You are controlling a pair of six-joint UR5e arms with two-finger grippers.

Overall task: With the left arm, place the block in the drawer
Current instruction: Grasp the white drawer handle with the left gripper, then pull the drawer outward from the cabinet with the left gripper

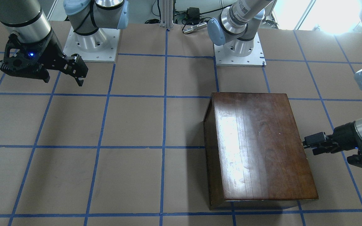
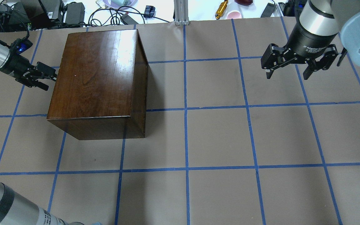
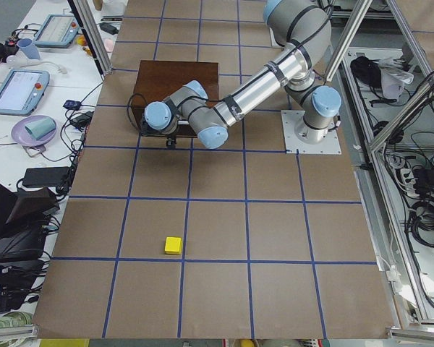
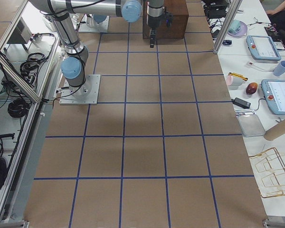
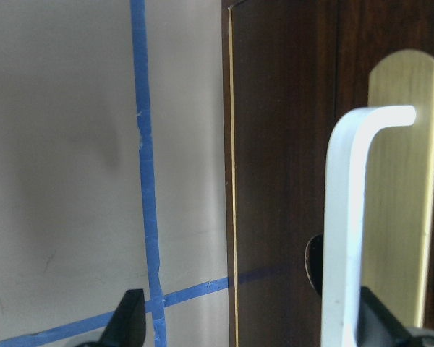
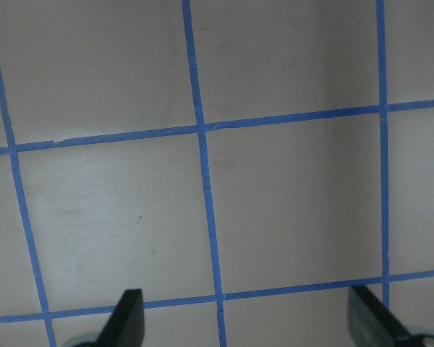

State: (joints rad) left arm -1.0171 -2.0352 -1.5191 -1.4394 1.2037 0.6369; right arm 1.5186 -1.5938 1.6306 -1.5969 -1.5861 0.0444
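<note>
The yellow block (image 3: 173, 245) shows whole only in the exterior left view, lying on the table far from the box. The drawer is slid shut in the dark wooden box (image 2: 95, 78); its dark front (image 5: 275, 181) and metal pull (image 5: 345, 217) fill the left wrist view. My left gripper (image 2: 44, 78) is open and empty at the box's left side, level with the drawer front (image 1: 313, 145). The pull stands between its fingertips (image 5: 130, 318), close to the right one, touching neither. My right gripper (image 2: 286, 73) is open and empty, held above the table far to the right.
The brown table top (image 2: 217, 140) carries a blue tape grid. Cables, chargers and small items (image 2: 73, 12) lie beyond its far edge. The two arm bases (image 1: 90, 44) stand at the robot's side of the table.
</note>
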